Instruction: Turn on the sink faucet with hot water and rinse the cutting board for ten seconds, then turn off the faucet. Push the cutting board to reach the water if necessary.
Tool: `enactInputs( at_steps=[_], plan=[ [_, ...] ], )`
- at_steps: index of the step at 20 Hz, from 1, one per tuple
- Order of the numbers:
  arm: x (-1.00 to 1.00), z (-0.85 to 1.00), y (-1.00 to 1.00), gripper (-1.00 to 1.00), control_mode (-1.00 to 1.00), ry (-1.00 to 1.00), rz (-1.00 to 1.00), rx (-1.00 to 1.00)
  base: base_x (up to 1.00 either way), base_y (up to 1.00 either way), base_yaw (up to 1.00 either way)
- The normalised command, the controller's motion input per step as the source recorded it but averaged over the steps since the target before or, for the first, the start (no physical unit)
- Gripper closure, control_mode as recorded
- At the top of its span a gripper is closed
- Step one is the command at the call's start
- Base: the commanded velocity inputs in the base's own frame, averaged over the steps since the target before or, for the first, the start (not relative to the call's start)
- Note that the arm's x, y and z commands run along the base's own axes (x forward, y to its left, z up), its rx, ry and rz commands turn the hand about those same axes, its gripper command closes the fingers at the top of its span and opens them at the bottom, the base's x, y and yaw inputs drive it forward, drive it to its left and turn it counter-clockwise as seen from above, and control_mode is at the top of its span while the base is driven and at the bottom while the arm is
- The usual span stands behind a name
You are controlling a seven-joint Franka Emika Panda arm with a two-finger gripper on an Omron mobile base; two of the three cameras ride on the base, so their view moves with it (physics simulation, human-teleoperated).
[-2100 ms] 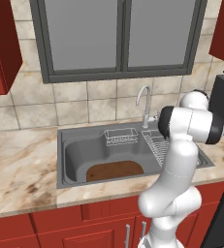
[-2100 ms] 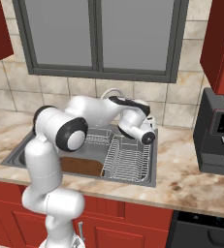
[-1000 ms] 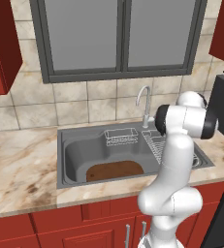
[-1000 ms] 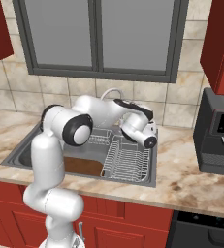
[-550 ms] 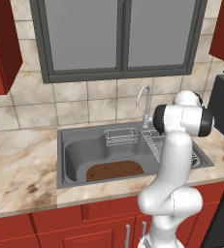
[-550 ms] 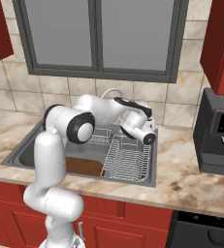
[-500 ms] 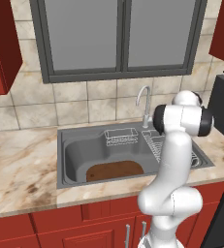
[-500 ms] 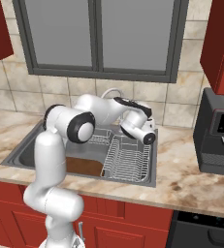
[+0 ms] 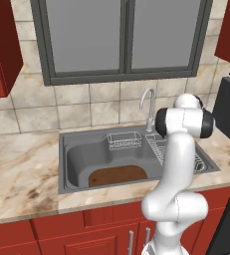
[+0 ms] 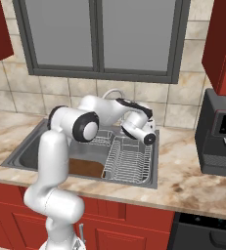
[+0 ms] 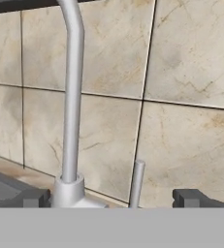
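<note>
The chrome sink faucet [image 11: 72, 97] rises close in front of the hand, and its small lever [image 11: 136, 183] stands upright just right of the faucet base. My gripper [image 11: 112, 198] is open, its fingertips [image 11: 31, 197] wide apart, with the base and lever between them and touching neither. No water runs. The dark brown cutting board [image 9: 117, 175] lies flat at the front of the sink [image 9: 62, 164] and also shows as the cutting board [image 10: 85, 168]. My arm hides the faucet's base in the right base view, where only the spout of the faucet [image 9: 146, 99] shows.
A wire basket [image 9: 124, 141] sits at the back of the basin. A wire dish rack [image 10: 126, 161] fills the sink's right part, under my forearm. A dark coffee machine [image 10: 222, 136] stands on the counter to the right. Tiled wall lies right behind the faucet.
The arm has swung slightly left, bringing the hand a little nearer the faucet base. Board and faucet have not moved.
</note>
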Motion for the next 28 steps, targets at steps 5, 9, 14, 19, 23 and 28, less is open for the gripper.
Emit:
enactInputs(
  at_steps=[5,9,14,19,23,28],
  plan=[
    [0.18,-0.06,0.05,-1.0,-1.0,0.0,0.0,0.0,0.0,0.0,0.0],
    [0.25,0.0,0.09,-1.0,-1.0,0.0,-0.01,0.0,0.0,0.0,0.0],
    [0.26,0.0,0.07,-1.0,-1.0,0.0,-0.04,0.0,0.0,0.0,0.0],
    [0.17,-0.04,0.0,-1.0,-1.0,0.0,-0.07,0.0,0.0,0.0,0.0],
    [0.03,0.0,0.0,-1.0,-1.0,0.0,-0.11,0.0,0.0,0.0,0.0],
    [0.0,-0.01,0.0,-1.0,-1.0,0.0,-0.09,0.0,0.0,0.0,0.0]
  ],
)
